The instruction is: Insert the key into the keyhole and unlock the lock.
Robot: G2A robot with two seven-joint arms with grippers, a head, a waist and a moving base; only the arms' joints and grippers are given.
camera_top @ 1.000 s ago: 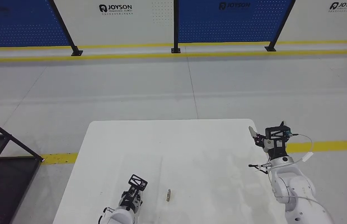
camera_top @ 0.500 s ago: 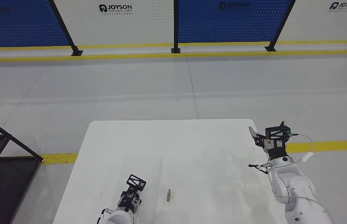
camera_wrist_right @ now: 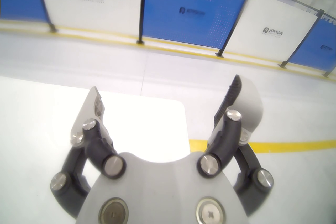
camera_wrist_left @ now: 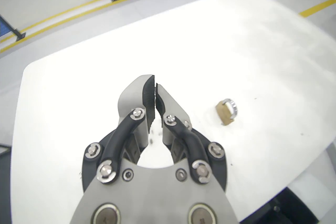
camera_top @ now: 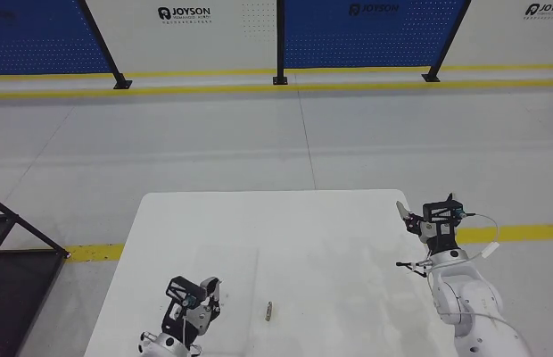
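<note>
Brass lock (camera_wrist_left: 226,112) on white table (camera_wrist_left: 183,38) near L gripper (camera_wrist_left: 155,89), pinched shut; R gripper (camera_wrist_right: 164,87) wide, at table corner

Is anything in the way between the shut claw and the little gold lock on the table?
No, nothing that I can see. Only bare white table lies between the left gripper and the lock. The lock stands on the table, apart from the gripper.

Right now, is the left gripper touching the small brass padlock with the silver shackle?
Apart. The left wrist view shows a stretch of bare white table between the left gripper and the brass padlock.
</note>
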